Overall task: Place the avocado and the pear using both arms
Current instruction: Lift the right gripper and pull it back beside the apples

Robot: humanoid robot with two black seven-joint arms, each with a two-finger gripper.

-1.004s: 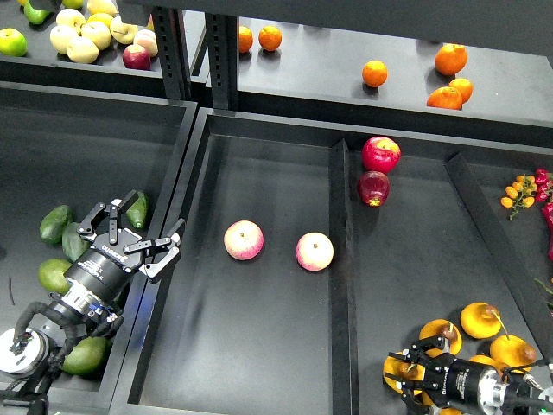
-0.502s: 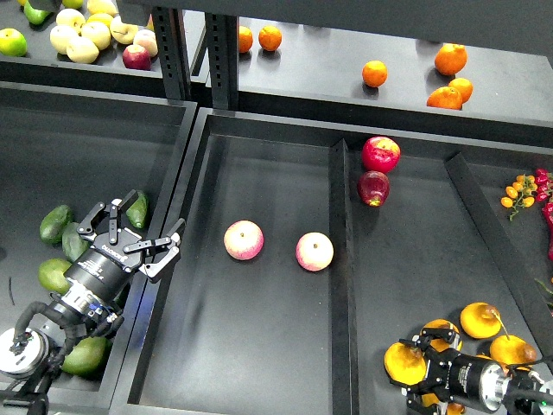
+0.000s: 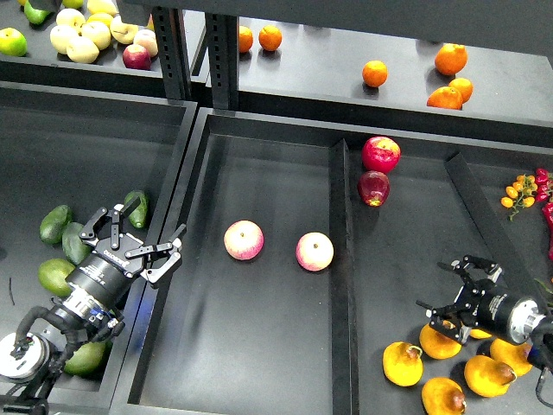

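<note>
The dark green avocado (image 3: 136, 207) lies in the left bin, beside several lighter avocados (image 3: 54, 223). My left gripper (image 3: 141, 235) is open and empty. It hovers over the bin wall just right of and below the dark avocado, with one finger close to it. Several yellow-orange pears lie at the lower right, the leftmost pear (image 3: 403, 363) apart from the others (image 3: 484, 376). My right gripper (image 3: 456, 298) is open and empty. It sits just above a pear (image 3: 439, 343), and I cannot tell whether it touches it.
Two pink-and-yellow apples (image 3: 244, 239) (image 3: 314, 252) lie in the middle tray. Two red apples (image 3: 380, 154) sit past the divider (image 3: 340, 259). Oranges (image 3: 450, 59) and pale apples (image 3: 83, 36) are on the back shelf. Cherry tomatoes (image 3: 518, 190) are at the right edge.
My right gripper has risen up and to the right off the pear pile, empty. My left gripper has dropped slightly.
</note>
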